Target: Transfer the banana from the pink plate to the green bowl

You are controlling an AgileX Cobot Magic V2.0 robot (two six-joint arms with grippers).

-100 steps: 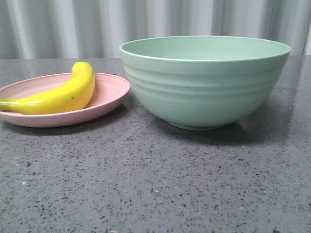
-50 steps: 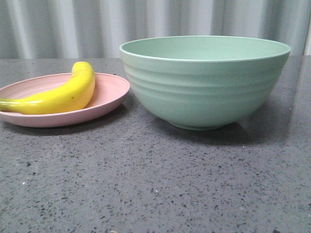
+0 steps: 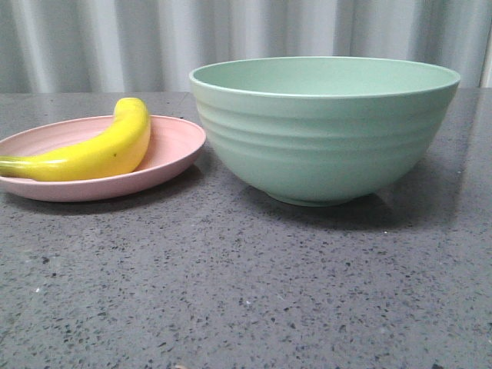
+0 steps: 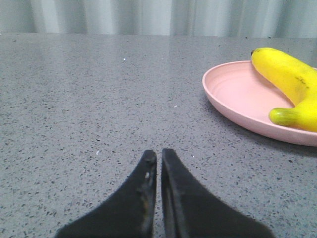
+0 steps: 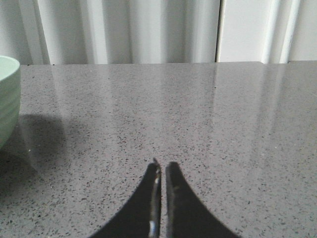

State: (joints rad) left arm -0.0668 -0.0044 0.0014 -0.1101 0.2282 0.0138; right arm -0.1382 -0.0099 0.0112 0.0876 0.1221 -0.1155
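Note:
The yellow banana [image 3: 96, 152] lies on the pink plate [image 3: 173, 150] at the left of the table, its greenish stem pointing left. Right beside the plate stands the big green bowl [image 3: 323, 138], with nothing visible inside. No arm shows in the front view. In the left wrist view my left gripper [image 4: 159, 153] is shut and holds nothing, low over the table, with the pink plate [image 4: 237, 96] and the banana [image 4: 290, 79] a little way off. My right gripper [image 5: 162, 165] is shut too, over bare table, with only the bowl's edge [image 5: 7, 99] in sight.
The table is a dark speckled stone surface [image 3: 246, 292]. A pale pleated curtain [image 3: 115, 42] runs behind it along the far edge.

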